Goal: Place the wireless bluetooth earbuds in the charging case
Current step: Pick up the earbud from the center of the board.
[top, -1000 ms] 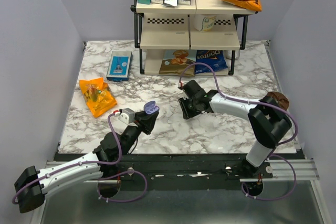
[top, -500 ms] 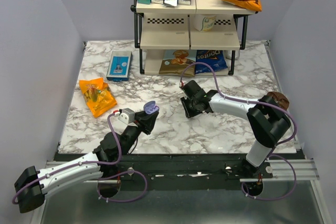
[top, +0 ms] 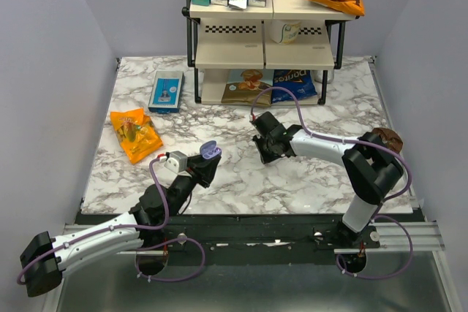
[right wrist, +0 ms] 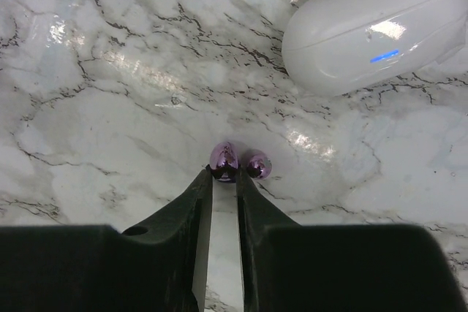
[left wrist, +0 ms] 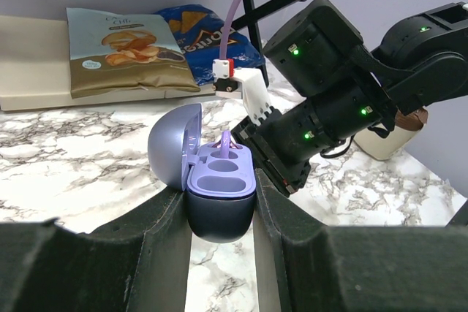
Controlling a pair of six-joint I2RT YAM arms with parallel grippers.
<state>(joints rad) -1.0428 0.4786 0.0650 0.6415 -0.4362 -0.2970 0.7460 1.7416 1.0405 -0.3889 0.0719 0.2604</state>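
Note:
My left gripper (left wrist: pixel 219 206) is shut on the lavender-blue charging case (left wrist: pixel 219 191), held upright above the marble with its lid swung open to the left and its pale sockets facing up; the case (top: pixel 210 151) shows in the top view at the left arm's tip. Two tiny shiny purple earbuds lie side by side on the table. My right gripper (right wrist: pixel 224 174) points down at them, its fingertips pressed against both sides of the left earbud (right wrist: pixel 224 160). The other earbud (right wrist: pixel 257 164) sits just outside the right finger. In the top view the right gripper (top: pixel 265 153) is mid-table.
A white oval case (right wrist: pixel 373 27) lies beyond the earbuds. A three-tier shelf rack (top: pixel 263 49) with snack bags stands at the back. An orange snack bag (top: pixel 135 133) and a blue box (top: pixel 166 90) lie at the left; a brown object (top: pixel 386 137) sits at the right.
The right gripper's jaws have narrowed onto the left earbud and the hand has shifted slightly. The left arm and the case have not moved.

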